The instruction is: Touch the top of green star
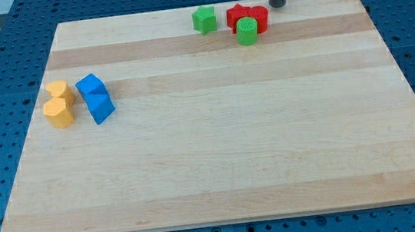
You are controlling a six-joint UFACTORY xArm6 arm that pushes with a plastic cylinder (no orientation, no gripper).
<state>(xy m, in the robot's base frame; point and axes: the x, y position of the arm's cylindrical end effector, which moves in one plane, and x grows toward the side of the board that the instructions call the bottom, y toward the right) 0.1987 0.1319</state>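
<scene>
The green star (203,19) sits near the view's top edge of the wooden board (218,146), a little left of the board's middle line. It is a small, bright green block whose points look blunt and soft at this size, so its star outline is only roughly readable. It stands alone, not touching anything.

Just to its right, with a narrow gap, is a cluster: two red blocks (247,16) pressed together, their shapes hard to make out because they merge into one red mass, and a green cylinder (246,31) standing against their lower side, covering part of them.

My tip (278,4) is moving low over the board just right of the red blocks, close to the top edge, and well apart from the green star, with the red cluster lying between. The rod is cut off by the view's top, so only its lower part shows. The rod carries no jaws or fingers, so there is nothing clenched or released; it holds nothing.

Far off on the view's left, two yellow blocks (58,104) sit touching one another, and two blue blocks (96,97) sit just beside them, likewise touching. Their exact shapes are unclear.
</scene>
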